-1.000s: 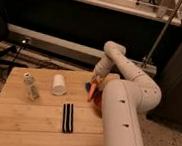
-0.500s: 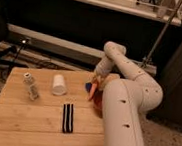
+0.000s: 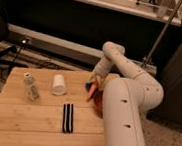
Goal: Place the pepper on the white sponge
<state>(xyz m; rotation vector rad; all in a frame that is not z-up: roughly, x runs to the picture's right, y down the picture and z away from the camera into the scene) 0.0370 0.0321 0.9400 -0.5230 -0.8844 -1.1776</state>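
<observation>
Pepper [image 3: 91, 92] under gripper [image 3: 95, 81] near table's [image 3: 23, 119] right edge, grip state unclear, striped strip [image 3: 67, 117] apart.

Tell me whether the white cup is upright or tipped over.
Tipped over: the white cup lies on its side on the table, left of the gripper.

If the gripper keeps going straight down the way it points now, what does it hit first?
Most likely the slender orange pepper directly under the gripper, near the right edge of the wooden table. The two are so close that contact cannot be ruled out, and depth is unclear from this view.
</observation>
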